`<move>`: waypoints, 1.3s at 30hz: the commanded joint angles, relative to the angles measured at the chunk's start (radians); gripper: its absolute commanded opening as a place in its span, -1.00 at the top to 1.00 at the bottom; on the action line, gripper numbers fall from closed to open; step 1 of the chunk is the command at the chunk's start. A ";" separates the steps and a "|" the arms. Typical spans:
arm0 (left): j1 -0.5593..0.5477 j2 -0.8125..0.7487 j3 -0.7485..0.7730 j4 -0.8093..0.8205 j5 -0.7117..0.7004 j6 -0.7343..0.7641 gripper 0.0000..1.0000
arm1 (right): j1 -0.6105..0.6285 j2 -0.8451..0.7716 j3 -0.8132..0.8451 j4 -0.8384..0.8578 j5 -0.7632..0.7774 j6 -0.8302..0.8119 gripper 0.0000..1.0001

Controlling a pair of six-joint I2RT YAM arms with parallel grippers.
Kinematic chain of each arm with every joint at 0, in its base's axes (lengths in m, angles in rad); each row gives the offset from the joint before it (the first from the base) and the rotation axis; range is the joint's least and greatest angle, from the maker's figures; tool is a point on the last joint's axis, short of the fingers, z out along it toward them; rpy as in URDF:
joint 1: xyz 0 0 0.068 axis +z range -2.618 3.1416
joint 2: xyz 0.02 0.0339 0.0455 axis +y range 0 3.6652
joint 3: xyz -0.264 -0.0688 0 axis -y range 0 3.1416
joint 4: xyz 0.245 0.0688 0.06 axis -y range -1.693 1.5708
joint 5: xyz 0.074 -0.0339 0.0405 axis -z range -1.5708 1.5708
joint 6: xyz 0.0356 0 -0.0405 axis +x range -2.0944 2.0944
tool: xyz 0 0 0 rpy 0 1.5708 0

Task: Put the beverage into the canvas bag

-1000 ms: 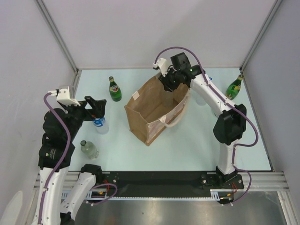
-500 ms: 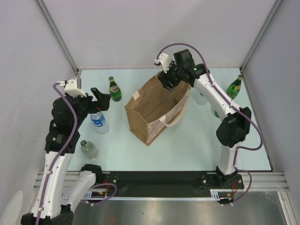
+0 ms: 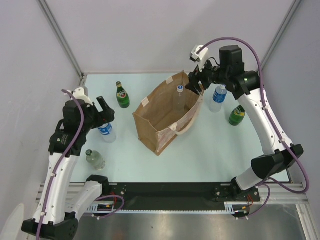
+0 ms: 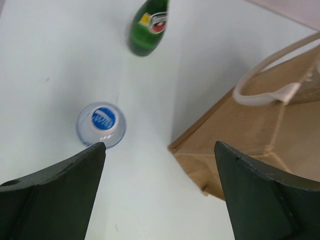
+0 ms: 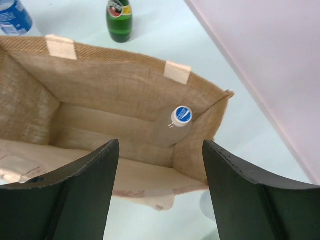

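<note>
While inside bag [image 5: 115, 85], bottle [image 5: 180, 116] against corner

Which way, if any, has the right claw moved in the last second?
Yes. In the top view the right claw has shifted right, from over the canvas bag's far rim to its far-right corner, jaws open, leaving a bottle standing inside.

So the canvas bag [image 3: 149, 134] stands open, with a blue-capped clear bottle [image 3: 179, 96] upright in its far corner. Right gripper [image 3: 192, 86] hangs just above that corner, and the left gripper [image 3: 103, 107] is over by a water bottle [image 3: 107, 133].
</note>
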 commanded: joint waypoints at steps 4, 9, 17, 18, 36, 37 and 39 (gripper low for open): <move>0.007 0.070 0.035 -0.186 -0.208 -0.097 -0.79 | -0.054 -0.038 -0.078 -0.005 -0.112 0.046 -0.46; 0.009 0.162 0.058 -0.208 -0.297 -0.143 -0.65 | -0.061 -0.055 -0.113 0.004 -0.138 0.057 -0.46; 0.029 0.268 0.064 -0.189 -0.290 -0.139 -0.38 | -0.071 -0.075 -0.136 0.013 -0.152 0.060 -0.46; 0.033 0.272 0.061 -0.180 -0.288 -0.133 -0.36 | -0.072 -0.076 -0.136 0.012 -0.152 0.060 -0.46; 0.052 0.360 0.079 -0.128 -0.242 -0.077 -0.11 | -0.098 -0.099 -0.174 0.013 -0.168 0.060 -0.46; 0.052 0.364 0.082 -0.128 -0.242 -0.074 -0.10 | -0.098 -0.101 -0.174 0.013 -0.168 0.060 -0.46; 0.052 0.367 0.086 -0.128 -0.242 -0.068 -0.09 | -0.100 -0.101 -0.176 0.013 -0.169 0.060 -0.46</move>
